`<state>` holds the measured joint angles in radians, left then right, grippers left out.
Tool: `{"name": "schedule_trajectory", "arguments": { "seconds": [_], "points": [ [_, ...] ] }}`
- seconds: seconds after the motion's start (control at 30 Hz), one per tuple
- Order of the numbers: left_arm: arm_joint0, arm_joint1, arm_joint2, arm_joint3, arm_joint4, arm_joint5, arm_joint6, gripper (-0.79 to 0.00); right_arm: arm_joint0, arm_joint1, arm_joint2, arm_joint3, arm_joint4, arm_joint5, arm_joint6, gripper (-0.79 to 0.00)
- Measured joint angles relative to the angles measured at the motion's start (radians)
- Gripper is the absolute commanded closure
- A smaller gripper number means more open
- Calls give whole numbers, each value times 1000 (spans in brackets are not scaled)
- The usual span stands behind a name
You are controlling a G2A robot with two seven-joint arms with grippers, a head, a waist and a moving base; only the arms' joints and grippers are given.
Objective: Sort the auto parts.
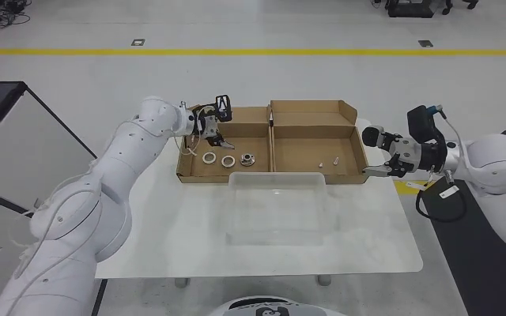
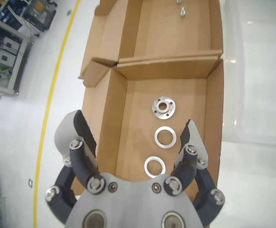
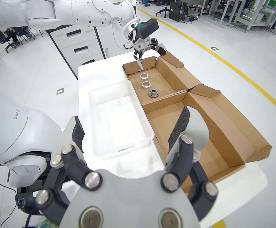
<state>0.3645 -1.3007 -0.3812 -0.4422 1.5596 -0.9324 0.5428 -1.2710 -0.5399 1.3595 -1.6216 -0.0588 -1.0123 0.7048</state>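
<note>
2 rings (image 2: 165,137), 1 flange (image 2: 163,107) (L box (image 2: 112,129))

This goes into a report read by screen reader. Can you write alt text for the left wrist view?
The open left gripper hangs over a cardboard box compartment holding two flat metal rings and a flanged disc in a row. Past the divider, a second compartment holds small metal parts.

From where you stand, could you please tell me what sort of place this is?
Most likely a robotics lab or industrial test floor: a yellow line marks the pale floor, equipment benches with cables stand behind, and a white table holds cardboard boxes of metal parts.
</note>
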Motion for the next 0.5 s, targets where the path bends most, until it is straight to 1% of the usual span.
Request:
{"name": "schedule_trajectory", "arguments": {
  "seconds": [0.07, 0.17, 0.27, 0.37, 0.5],
  "points": [
    [6, 19, -13, -33, 1, -6, 50, -785, 0, 0, 0, 0, 0, 0, 0, -785],
    [20, 57, -37, -99, 9, -27, 126, -785, 0, 0, 0, 0, 0, 0, 0, -785],
    [42, 104, -70, -182, 20, -48, 195, -785, 0, 0, 0, 0, 0, 0, 0, -785],
    [71, 160, -112, -275, 40, -76, 231, -785, 0, 0, 0, 0, 0, 0, 0, -785],
    [136, 248, -172, -433, 26, -80, 266, -785, 0, 0, 0, 0, 0, 0, 0, -785]
  ]
}}
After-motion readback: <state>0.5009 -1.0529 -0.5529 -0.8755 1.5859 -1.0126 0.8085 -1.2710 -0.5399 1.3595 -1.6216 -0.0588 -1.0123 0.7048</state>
